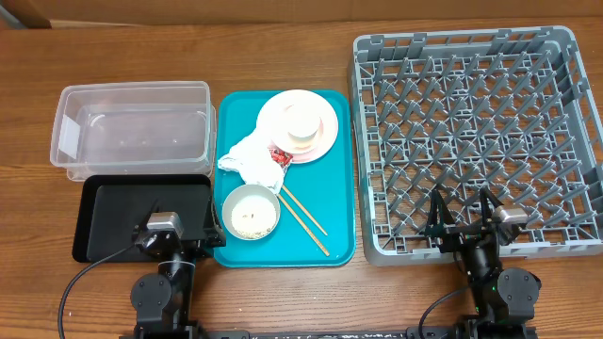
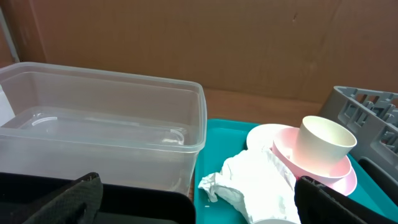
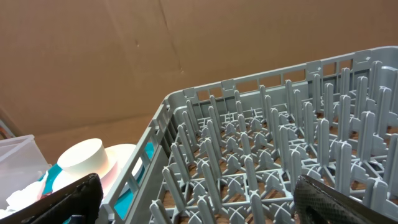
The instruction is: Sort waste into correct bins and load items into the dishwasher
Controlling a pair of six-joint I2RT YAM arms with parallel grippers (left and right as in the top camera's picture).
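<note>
A crumpled white napkin (image 1: 251,162) (image 2: 255,183), a small red wrapper (image 1: 280,155) and two chopsticks (image 1: 304,213) lie on a teal tray. The pink plate (image 1: 317,139) (image 2: 323,171) carries a white cup (image 1: 303,123) (image 2: 323,140). A pale bowl (image 1: 251,211) holds rice grains. The clear tub (image 1: 132,127) (image 2: 93,124) and the black tray (image 1: 132,221) sit to the left. The grey dish rack (image 1: 476,141) (image 3: 280,143) stands on the right. My left gripper (image 1: 191,229) (image 2: 199,205) hangs open over the black tray's right edge. My right gripper (image 1: 462,217) (image 3: 199,205) hangs open over the rack's near edge.
The teal tray (image 1: 334,226) lies between the bins and the rack. A brown cardboard wall (image 2: 186,37) closes off the back of the wooden table (image 1: 283,301). Both arm bases stand at the table's front edge.
</note>
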